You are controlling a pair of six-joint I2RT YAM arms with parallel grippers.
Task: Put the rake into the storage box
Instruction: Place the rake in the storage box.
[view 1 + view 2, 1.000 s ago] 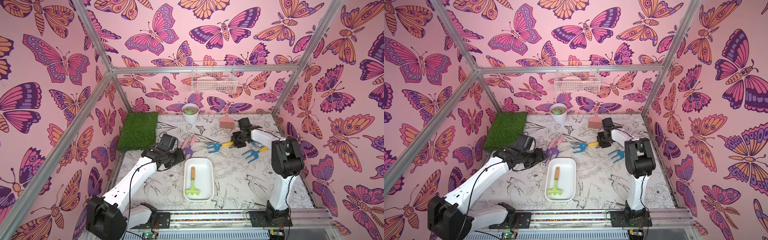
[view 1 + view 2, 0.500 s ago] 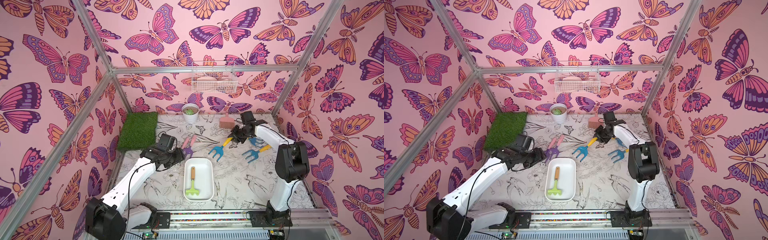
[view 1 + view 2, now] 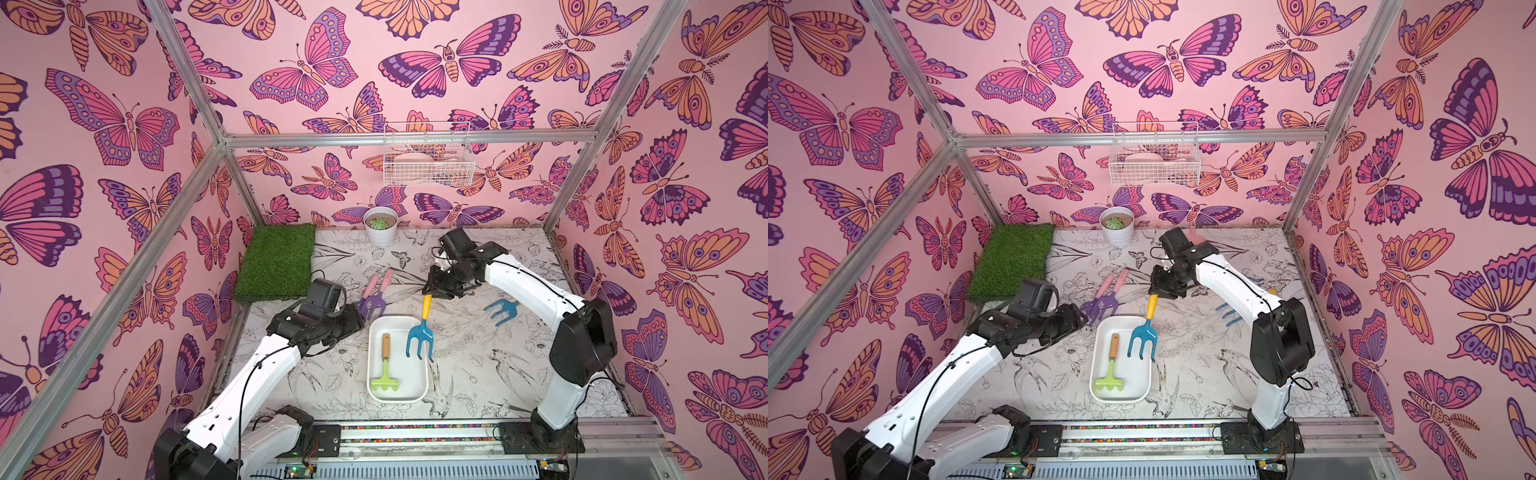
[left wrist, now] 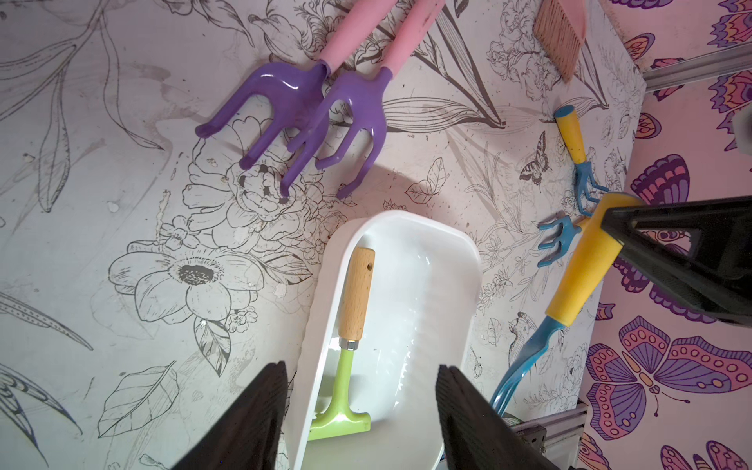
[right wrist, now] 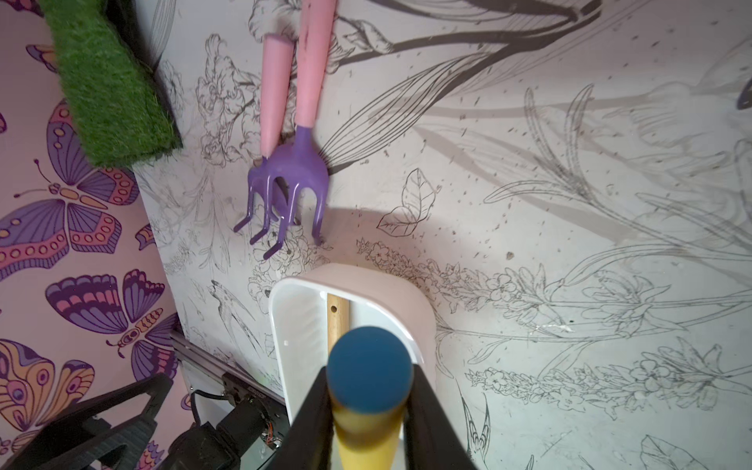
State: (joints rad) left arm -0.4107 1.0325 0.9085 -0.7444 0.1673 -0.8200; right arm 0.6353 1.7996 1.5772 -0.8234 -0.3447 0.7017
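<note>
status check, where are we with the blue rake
Left gripper open, empty, by the storage box far corner. Right gripper shut on blue rake by its yellow handle, tines hanging above the box's right rim. Green rake lies inside, left side.

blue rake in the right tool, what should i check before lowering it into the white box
1. Grip: right tool is shut on the blue rake, holding its yellow handle: ok.
2. Rake over the storage box: tines hang close to its rim on the right arm's side; whether they are fully inside the outline: cannot tell.
3. Room in the box: green rake lies along one side, the other side is bare: ok.
4. Rake's pose: hangs steeply, tines down, and probably needs tilting to lie flat: not ok.
5. Left tool is open, empty and apart from the rake: ok.
</note>
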